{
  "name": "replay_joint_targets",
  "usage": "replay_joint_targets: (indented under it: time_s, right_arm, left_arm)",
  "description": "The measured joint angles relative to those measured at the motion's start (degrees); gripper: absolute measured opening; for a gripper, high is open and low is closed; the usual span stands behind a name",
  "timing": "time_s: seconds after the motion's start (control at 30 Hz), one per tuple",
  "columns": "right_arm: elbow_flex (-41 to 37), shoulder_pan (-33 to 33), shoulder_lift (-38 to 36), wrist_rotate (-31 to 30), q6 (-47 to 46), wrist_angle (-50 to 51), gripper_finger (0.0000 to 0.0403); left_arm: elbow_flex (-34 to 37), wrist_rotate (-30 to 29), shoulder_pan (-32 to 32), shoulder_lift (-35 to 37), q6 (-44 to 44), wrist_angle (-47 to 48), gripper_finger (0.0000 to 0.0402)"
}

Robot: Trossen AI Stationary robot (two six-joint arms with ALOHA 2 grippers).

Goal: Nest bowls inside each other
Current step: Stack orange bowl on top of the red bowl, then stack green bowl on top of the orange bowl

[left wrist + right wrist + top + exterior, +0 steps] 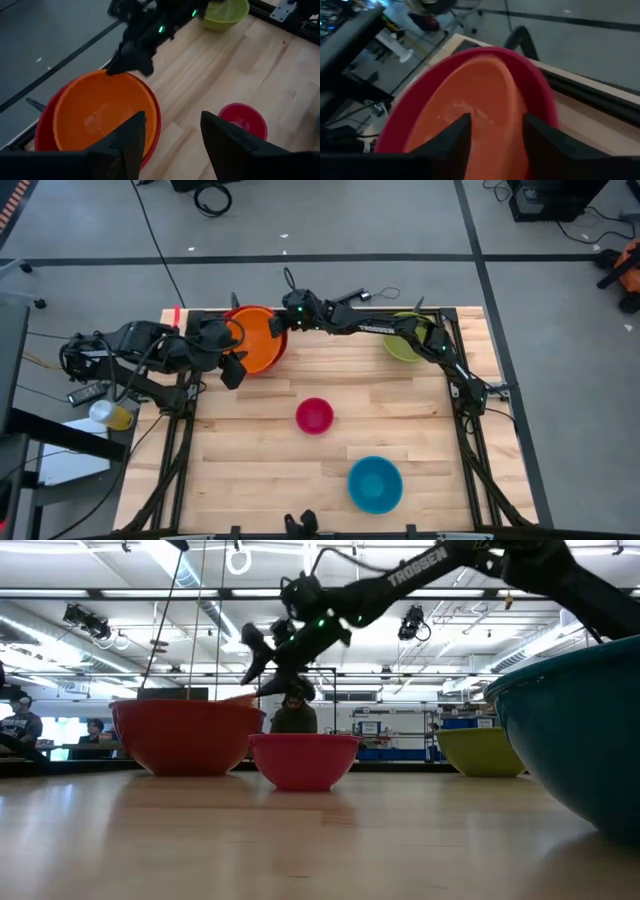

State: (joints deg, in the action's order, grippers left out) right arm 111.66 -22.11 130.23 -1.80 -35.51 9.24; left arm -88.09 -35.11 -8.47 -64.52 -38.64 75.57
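The orange bowl (256,340) sits nested in the red bowl (45,117) at the table's far left; only the red rim shows around it. My right gripper (495,140) reaches across the far edge and stands open over the orange bowl's right rim. My left gripper (170,142) hovers open above the near left side of these two bowls, with nothing between its fingers. The lime green bowl (404,345) rests on its base at the far right, partly under my right arm. The pink bowl (314,416) stands mid-table and the blue bowl (375,484) near the front edge. My right gripper has its fingers (452,137) apart at the orange bowl's right rim (112,74), slanting down from the right. Whether a finger touches the rim I cannot tell.
Dark frame rails (470,405) run along the table's left and right sides. Bare wood (240,470) lies at the near left. A white-capped yellow bottle (112,415) stands off the table at the left. People (22,725) sit in the room beyond the far edge.
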Motion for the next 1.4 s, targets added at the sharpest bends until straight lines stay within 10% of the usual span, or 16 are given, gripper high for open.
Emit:
replay_joint_targets:
  time_s: [0.43, 1.2, 1.4]
  right_arm:
    - [-6.2, -5.9, -18.1, -11.3, 17.9, 51.4, 0.0201]
    - [-45.4, -9.1, -30.9, -10.4, 8.2, 42.3, 0.0194]
    - [-44.8, -7.1, -30.9, -10.1, 7.2, 40.6, 0.0065]
  left_arm:
    - [4.5, -3.1, 0.0, 0.0, -7.1, 2.5, 0.0192]
    - [24.5, 1.0, 1.2, 0.0, -7.1, -20.5, 0.0192]
    - [23.1, 6.5, 1.3, 0.1, -9.3, -20.4, 0.0192]
